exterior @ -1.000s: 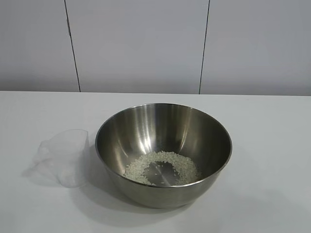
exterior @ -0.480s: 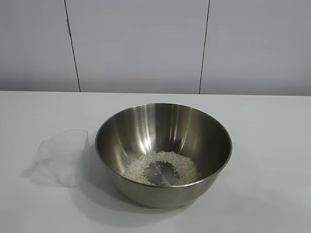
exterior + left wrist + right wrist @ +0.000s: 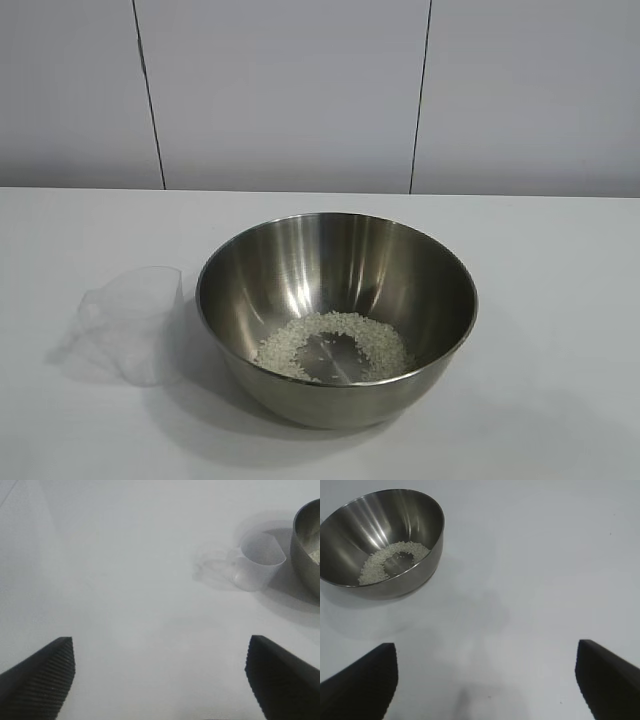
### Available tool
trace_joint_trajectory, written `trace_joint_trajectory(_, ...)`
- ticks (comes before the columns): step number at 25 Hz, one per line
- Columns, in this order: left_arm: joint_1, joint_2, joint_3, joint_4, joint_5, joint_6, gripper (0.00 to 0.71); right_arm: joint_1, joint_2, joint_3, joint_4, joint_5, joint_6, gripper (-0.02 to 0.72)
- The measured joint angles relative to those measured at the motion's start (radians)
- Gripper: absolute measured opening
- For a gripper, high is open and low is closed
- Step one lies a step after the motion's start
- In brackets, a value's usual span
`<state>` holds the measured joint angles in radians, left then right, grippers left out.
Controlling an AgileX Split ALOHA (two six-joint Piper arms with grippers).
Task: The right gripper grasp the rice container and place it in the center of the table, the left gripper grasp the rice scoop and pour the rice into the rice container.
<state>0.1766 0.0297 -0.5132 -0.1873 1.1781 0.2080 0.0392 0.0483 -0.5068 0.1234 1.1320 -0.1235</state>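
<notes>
Hovering with fingers wide apart and empty, the left tool and right tool sit back over the bare worktop, the rice scoop just beside the rice container holding the rice.

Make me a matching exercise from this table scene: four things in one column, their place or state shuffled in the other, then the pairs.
Things
1. rice
2. rice scoop
3. rice container
4. left gripper

Place or state
A. open above bare table
B. upright steel bowl at mid-table
C. ring of grains on the bowl's bottom
D. empty, standing beside the bowl

Pairs: 1-C, 2-D, 3-B, 4-A
</notes>
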Motion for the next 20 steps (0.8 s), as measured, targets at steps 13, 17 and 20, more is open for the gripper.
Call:
trace_joint_trajectory(13,-0.108,-0.035,0.006,-0.001,-0.007,-0.027,0.663,0.0,0.0,0.0,0.009,-0.008,0.0,0.661)
trace_joint_trajectory(17,-0.108,-0.045,0.008,-0.002,-0.009,-0.027,0.663,0.0,0.0,0.0,0.014,-0.009,0.0,0.661)
trace_joint_trajectory(20,-0.108,-0.045,0.015,-0.002,-0.014,-0.027,0.663,0.0,0.0,0.0,0.016,-0.009,0.0,0.661)
